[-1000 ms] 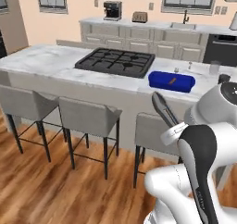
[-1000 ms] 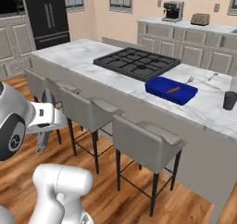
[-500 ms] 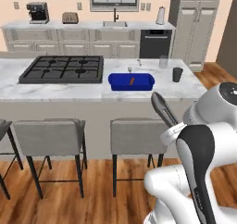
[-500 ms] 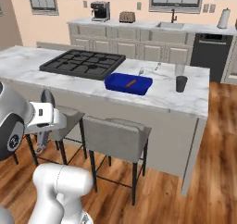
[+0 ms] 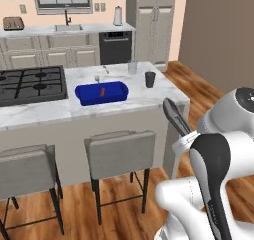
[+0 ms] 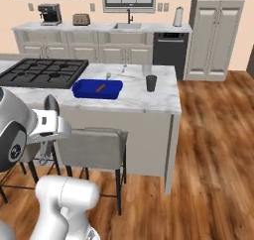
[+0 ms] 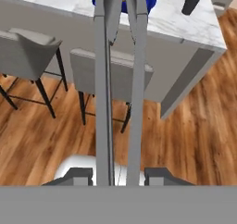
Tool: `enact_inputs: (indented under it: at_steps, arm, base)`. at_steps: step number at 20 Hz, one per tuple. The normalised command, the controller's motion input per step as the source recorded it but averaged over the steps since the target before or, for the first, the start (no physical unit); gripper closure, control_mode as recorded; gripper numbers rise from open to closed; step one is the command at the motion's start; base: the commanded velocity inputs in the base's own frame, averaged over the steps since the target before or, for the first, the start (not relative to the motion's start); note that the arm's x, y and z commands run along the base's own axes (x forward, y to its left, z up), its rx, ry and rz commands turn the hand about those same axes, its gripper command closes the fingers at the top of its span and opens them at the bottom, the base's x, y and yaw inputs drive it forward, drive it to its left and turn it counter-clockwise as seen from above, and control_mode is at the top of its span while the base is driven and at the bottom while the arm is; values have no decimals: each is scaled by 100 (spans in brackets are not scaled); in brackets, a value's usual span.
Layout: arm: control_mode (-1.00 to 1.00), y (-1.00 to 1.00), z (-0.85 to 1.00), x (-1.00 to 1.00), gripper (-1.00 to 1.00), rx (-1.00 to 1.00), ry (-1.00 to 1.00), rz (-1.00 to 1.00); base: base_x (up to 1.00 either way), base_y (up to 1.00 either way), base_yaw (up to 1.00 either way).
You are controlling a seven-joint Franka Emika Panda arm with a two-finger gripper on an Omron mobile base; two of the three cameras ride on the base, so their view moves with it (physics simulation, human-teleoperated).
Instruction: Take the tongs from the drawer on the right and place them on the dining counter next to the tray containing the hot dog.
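Note:
My gripper [image 7: 118, 177] is shut on the tongs [image 7: 103, 102], whose two dark-grey arms run up the middle of the hand view toward the counter. In the base views the tongs [image 5: 174, 116] [image 6: 51, 104] stick up from the hand, held low and well short of the dining counter [image 5: 144, 95] [image 6: 149, 99]. The blue tray [image 5: 99, 99] [image 6: 84, 92] sits on the marble with the hot dog [image 5: 102, 91] [image 6: 100, 88] inside. The drawer is out of view.
A dark cup [image 5: 150, 79] [image 6: 151, 83] and a clear glass [image 5: 132, 68] stand right of the tray, near the counter's end. Grey stools [image 5: 121, 154] [image 6: 94, 147] line the counter's near side. A black cooktop [image 5: 30, 83] lies left of the tray.
The whole picture has slid left as the base moves, bringing the counter's right end and wood floor into view. The tongs stay in the shut gripper.

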Motion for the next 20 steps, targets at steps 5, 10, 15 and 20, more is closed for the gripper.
enact_inputs:
  at_steps: [5,10,15,20]
  arm:
    - [100,0,0,0,100,0,0,0]
    - [100,0,0,0,100,0,0,0]
    - [100,0,0,0,100,0,0,0]
    - [100,0,0,0,100,0,0,0]
  base:
    - [44,0,-21]
    - [59,5,-8]
    - [78,15,-2]
    - [70,13,0]
